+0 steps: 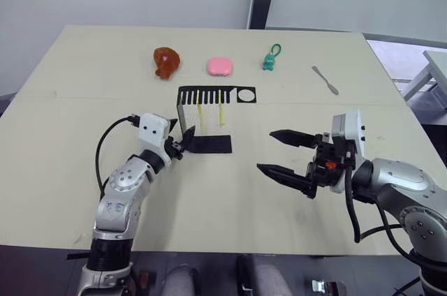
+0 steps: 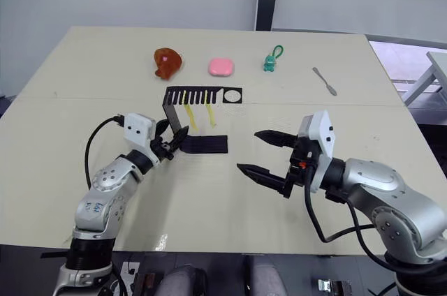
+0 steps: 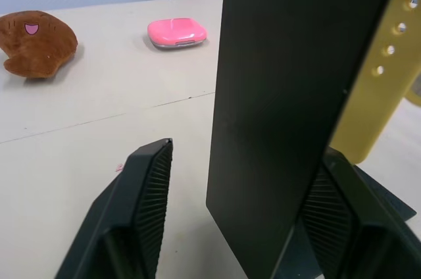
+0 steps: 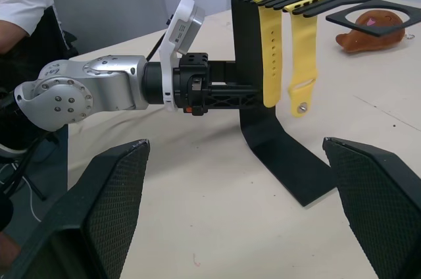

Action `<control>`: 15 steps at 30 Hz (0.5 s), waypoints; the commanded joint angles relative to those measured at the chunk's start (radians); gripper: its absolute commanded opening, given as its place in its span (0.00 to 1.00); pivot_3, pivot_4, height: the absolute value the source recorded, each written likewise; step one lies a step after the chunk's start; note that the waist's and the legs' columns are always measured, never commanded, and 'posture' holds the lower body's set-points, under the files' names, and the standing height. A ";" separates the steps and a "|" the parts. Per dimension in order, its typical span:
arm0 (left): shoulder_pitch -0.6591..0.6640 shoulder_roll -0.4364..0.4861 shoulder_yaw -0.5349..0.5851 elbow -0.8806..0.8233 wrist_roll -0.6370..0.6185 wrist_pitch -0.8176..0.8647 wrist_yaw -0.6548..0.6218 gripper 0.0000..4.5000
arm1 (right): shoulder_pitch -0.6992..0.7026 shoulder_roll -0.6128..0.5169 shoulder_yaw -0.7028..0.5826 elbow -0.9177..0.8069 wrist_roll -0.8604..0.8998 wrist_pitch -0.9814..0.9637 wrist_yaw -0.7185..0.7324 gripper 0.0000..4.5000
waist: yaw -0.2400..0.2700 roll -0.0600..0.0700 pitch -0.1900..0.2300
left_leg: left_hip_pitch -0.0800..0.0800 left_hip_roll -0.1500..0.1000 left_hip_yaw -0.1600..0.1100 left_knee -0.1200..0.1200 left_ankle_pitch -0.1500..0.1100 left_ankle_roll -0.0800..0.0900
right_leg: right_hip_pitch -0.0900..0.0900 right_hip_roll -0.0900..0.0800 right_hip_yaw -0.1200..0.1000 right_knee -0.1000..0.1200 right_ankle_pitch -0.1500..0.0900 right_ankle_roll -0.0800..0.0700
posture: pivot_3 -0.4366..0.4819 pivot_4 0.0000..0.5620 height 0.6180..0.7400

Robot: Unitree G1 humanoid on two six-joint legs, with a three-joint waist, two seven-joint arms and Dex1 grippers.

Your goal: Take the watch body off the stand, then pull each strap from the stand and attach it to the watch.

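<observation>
in the left eye view, the left gripper point(image 1: 183, 146) was seen at the upright of the stand point(image 1: 209, 144), its jaws set around the black plate. the right gripper point(image 1: 283, 153) was held released, jaws wide, well apart from the stand on the counter point(image 1: 230, 198). no watch body could be made out on the stand's ring end.

in the right eye view, the two straps point(image 2: 198, 114) were seen hanging from the comb arm, just beyond the left gripper.

in the left wrist view, the stand's upright was seen between the ribbed pads point(image 3: 148, 206); whether they were pressed on it could not be told. one yellow strap point(image 3: 375, 88) hung just behind the plate.

in the right wrist view, the straps point(image 4: 289, 55) hung straight ahead of the open jaws, long axes vertical, free ends pointing down at the foot, which ran toward the right gripper.

judged from this, a loose hold by the left gripper could let the light stand tip or slide when a strap is pulled, and the strap could snag in its slot.
</observation>
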 commanded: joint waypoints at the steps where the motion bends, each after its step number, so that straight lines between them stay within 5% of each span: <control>1: -0.003 -0.011 -0.004 -0.027 0.017 -0.028 0.015 0.65 | -0.010 0.014 -0.010 -0.026 0.000 -0.017 -0.017 1.00 | 0.000 0.000 0.000 | 0.000 0.000 0.000 0.000 0.000 0.000 | 0.000 0.000 0.000 0.000 0.000 0.000 | 0.48 0.27 1.00; 8: -0.022 -0.023 0.001 -0.004 0.026 -0.047 0.011 0.65 | -0.006 0.020 -0.005 -0.032 -0.009 -0.020 -0.015 1.00 | 0.000 0.000 0.000 | 0.000 0.000 0.000 0.000 0.000 0.000 | 0.000 0.000 0.000 0.000 0.000 0.000 | 0.48 0.27 1.00; 11: -0.011 -0.030 0.002 -0.006 0.031 -0.056 0.019 0.45 | -0.011 0.022 -0.001 -0.032 -0.018 -0.021 -0.013 1.00 | 0.000 0.000 0.000 | 0.000 0.000 0.000 0.000 0.000 0.000 | 0.000 0.000 0.000 0.000 0.000 0.000 | 0.48 0.27 1.00; 15: -0.011 -0.042 -0.013 -0.022 0.042 -0.058 0.029 0.01 | -0.014 0.025 0.000 -0.036 -0.025 -0.019 -0.016 1.00 | 0.000 0.000 0.000 | 0.000 0.000 0.000 0.000 0.000 0.000 | 0.000 0.000 0.000 0.000 0.000 0.000 | 0.48 0.27 1.00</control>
